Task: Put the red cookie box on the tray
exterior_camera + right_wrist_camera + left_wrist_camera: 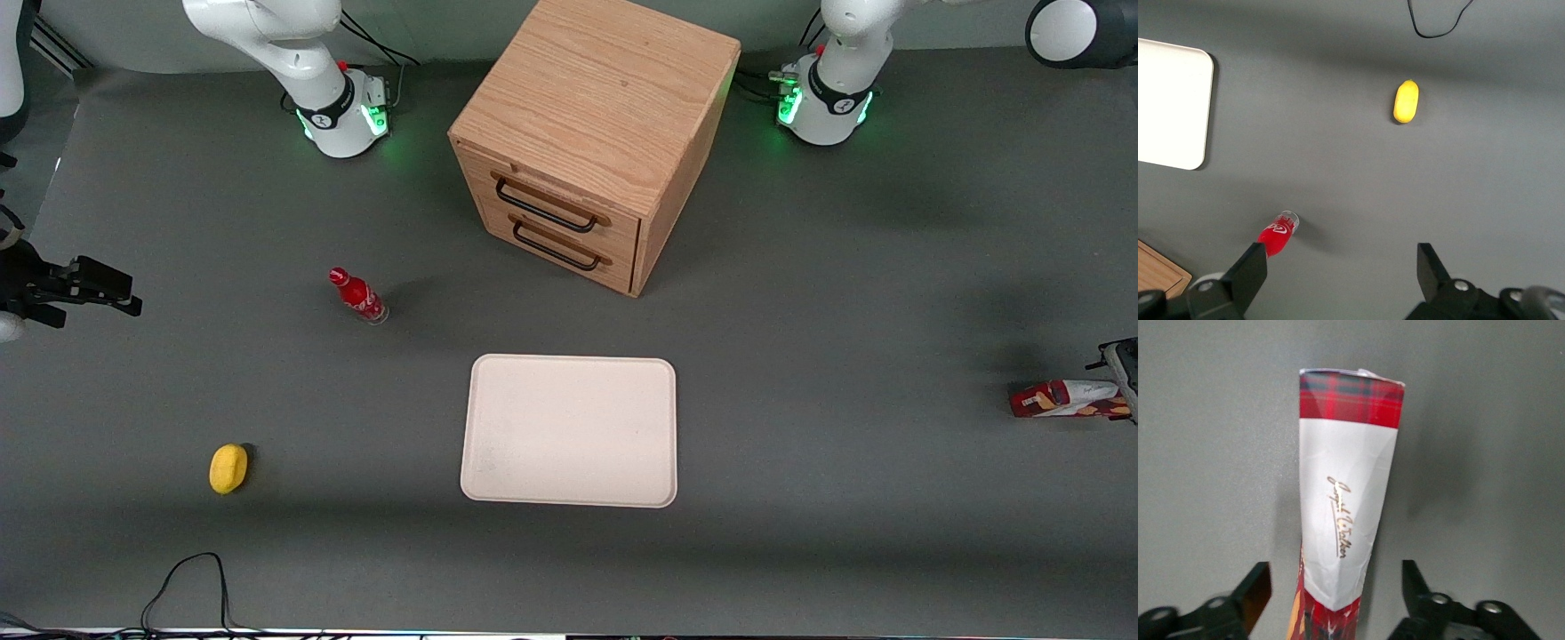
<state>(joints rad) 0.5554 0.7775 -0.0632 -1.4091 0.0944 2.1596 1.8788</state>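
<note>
The red cookie box (1062, 398) lies flat on the grey table at the working arm's end, far from the tray. It is a long dark-red carton with a white section and tartan end (1348, 500). My gripper (1335, 577) is open and straddles the box, with a gap between each finger and the carton's sides. In the front view the gripper (1122, 372) shows only partly at the frame edge, just above the box's end. The cream-white tray (569, 431) sits bare in the middle of the table, nearer the front camera than the cabinet.
A wooden drawer cabinet (596, 133) stands at the table's middle, farther from the front camera than the tray. A small red bottle (357, 296) and a yellow object (228, 468) lie toward the parked arm's end. A black cable (187, 578) curls near the front edge.
</note>
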